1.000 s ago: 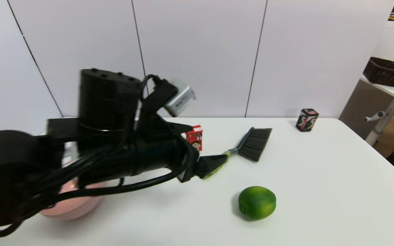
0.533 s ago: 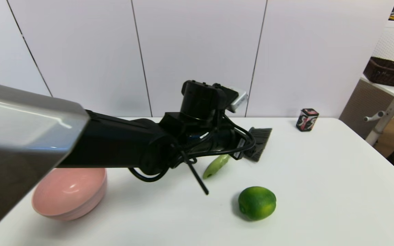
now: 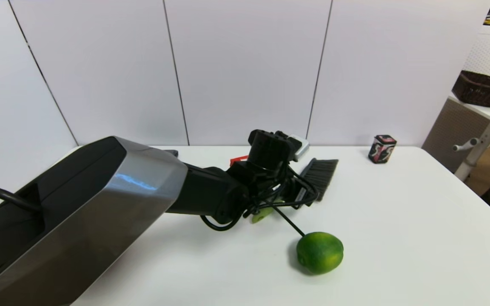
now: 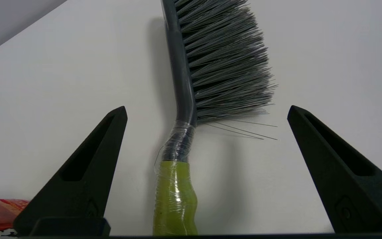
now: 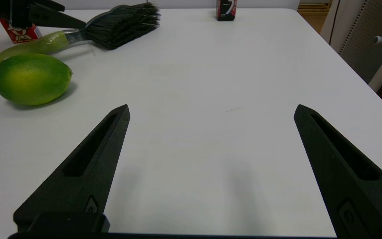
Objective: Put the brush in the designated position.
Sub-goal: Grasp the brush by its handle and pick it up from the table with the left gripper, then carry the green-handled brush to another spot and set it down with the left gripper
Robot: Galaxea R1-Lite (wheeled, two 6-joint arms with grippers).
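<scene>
The left arm reaches from the near left corner of the table diagonally toward 1 o'clock, its grey metallic upper shell large in the head view, the black forearm and cabled wrist ending low over the brush. The left gripper is spread wide, one tapered black finger on either side of the brush's neck and neither one touching it; the handle runs back under the wrist.

The brush lies flat on the table's far middle, head pointing to 1 o'clock and handle toward 7. Its handle is glossy lime-green plastic, softly waisted and wrapped in clear film that wrinkles up over the narrow dark neck. The spine is smooth dark grey plastic; the bristles are stiff grey fibres fanning to one side, with a few stray hairs sticking out near the neck.

The right gripper hovers low above bare tabletop at the right, its fingers likewise far apart with nothing between them.

A lime, round with a pebbled green-yellow skin, sits at 5 o'clock of the brush handle, near it but apart. A small red carton stands just beyond the handle, partly hidden by the wrist. A dark printed can stands at the table's far edge, well to the right of the bristles.
</scene>
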